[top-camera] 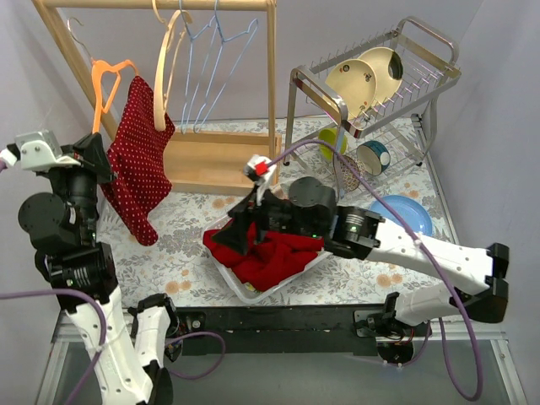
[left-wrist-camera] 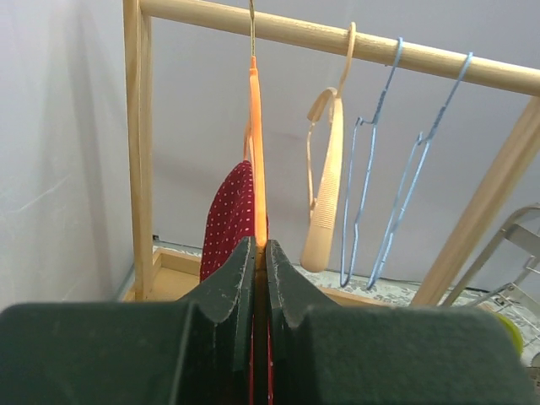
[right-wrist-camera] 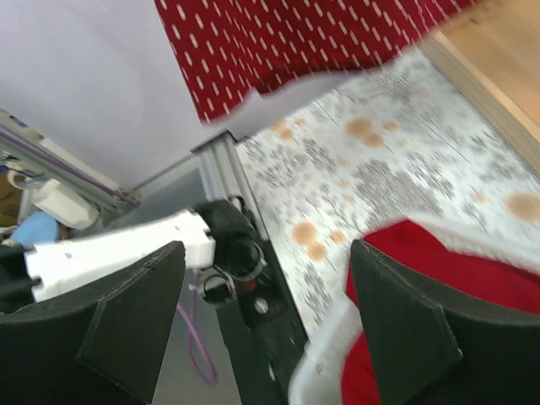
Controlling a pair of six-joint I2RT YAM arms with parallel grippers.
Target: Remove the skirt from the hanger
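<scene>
The left gripper (left-wrist-camera: 260, 253) is clamped on the orange hanger, from which the red dotted skirt (top-camera: 139, 160) hangs near the counter's far-left corner. The right gripper (right-wrist-camera: 266, 316) gapes empty mid-counter. The pull-off seems to be just starting; next, the cloth likely needs drawing sideways off the hanger's arm.

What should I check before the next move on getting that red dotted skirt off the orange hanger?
1. Left gripper jaws closed: ok.
2. Orange hanger kept in that grip: ok.
3. Hanger clear of the wooden rail: ok.
4. Right gripper open and free to help: ok.
5. Skirt off the hanger: not ok.
</scene>
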